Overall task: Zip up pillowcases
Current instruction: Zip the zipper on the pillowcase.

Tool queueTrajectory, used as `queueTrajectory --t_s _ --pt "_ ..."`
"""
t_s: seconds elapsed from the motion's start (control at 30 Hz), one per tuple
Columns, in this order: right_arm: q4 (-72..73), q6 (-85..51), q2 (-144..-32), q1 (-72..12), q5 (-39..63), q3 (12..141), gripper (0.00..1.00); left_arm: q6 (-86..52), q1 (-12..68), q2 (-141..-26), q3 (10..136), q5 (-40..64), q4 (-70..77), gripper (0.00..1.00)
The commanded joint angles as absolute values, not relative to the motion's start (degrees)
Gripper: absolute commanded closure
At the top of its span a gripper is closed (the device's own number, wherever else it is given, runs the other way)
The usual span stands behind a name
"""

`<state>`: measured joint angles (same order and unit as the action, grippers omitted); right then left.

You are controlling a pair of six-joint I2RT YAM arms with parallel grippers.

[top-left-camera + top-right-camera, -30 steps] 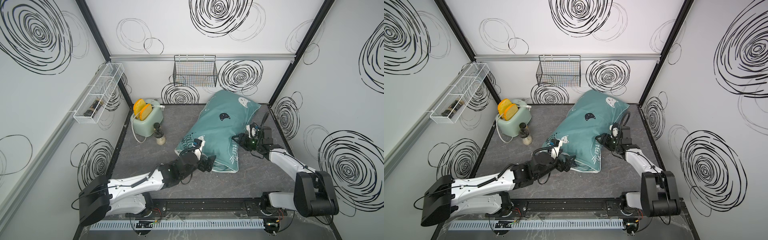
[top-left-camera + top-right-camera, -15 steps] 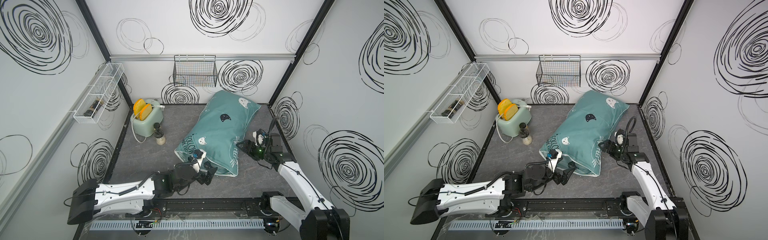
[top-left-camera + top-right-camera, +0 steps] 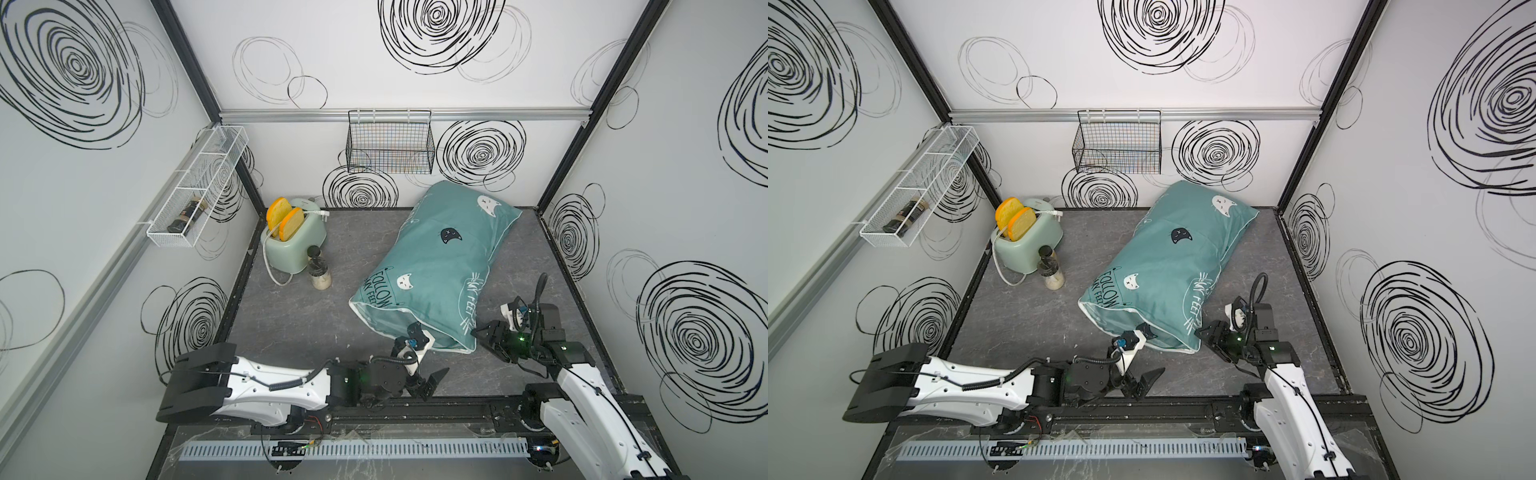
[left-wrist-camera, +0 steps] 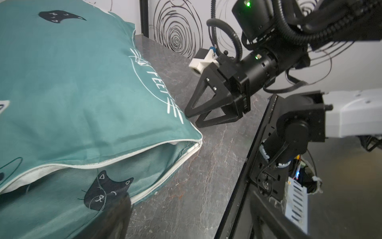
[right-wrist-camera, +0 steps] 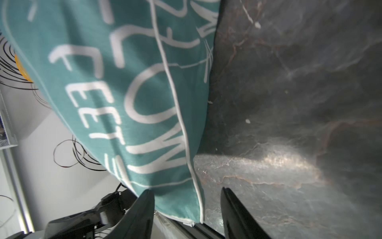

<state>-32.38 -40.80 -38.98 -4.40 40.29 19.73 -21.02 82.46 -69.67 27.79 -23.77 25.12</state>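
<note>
The teal pillowcase (image 3: 436, 266) (image 3: 1163, 266) with cat faces lies plump on the grey floor, slanting toward the back right. In the left wrist view its near end (image 4: 144, 157) gapes, with white zipper tape along both lips. My left gripper (image 3: 430, 382) (image 3: 1144, 382) hovers open just in front of that end, touching nothing; both blurred fingers show in its own view. My right gripper (image 3: 484, 338) (image 3: 1208, 332) (image 4: 192, 119) sits at the pillowcase's near right corner. In the right wrist view that corner (image 5: 182, 207) hangs between the spread fingers (image 5: 144, 209), unpinched.
A mint-green toaster (image 3: 295, 245) holding bread slices and a small jar (image 3: 319, 270) stand at the back left. A black wire basket (image 3: 390, 145) hangs on the back wall, a white wire shelf (image 3: 199, 187) on the left wall. The front rail (image 3: 457, 405) runs just in front of both grippers.
My left gripper has pulled back from the pillowcase's open end toward the front rail. The right gripper has slid along the pillowcase's side to its near corner, its jaws narrowing.
</note>
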Motion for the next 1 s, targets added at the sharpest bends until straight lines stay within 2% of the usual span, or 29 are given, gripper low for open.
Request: queueTrajectory --t_s 0.0,0.13,0.4,0.57,0.73,0.97 --pt "-29.58 -43.29 -38.95 -4.68 45.53 17.3 0.5 -20.38 83.14 -73.4 30.57 -24.25 32.22 0.13" --pt "-29.53 -43.03 -39.42 -4.87 45.9 17.41 0.61 -20.72 83.19 -77.62 32.18 -22.87 33.31 0.19" --pt "-27.49 -43.42 -38.94 -4.83 47.87 15.99 0.76 -21.91 83.01 -83.57 33.83 -21.72 36.6 0.3" --pt "-27.57 -43.09 -38.43 -4.97 48.72 16.37 0.89 -23.64 80.98 -86.77 34.37 -17.46 37.89 0.37" --pt "-27.08 -43.11 -36.93 -5.36 48.45 16.54 0.95 -22.39 80.43 -89.99 35.21 -16.55 39.84 0.43" --pt "-27.36 -43.07 -36.61 -6.74 47.41 17.36 0.99 -20.52 78.44 -94.44 36.7 -15.36 44.53 0.52"
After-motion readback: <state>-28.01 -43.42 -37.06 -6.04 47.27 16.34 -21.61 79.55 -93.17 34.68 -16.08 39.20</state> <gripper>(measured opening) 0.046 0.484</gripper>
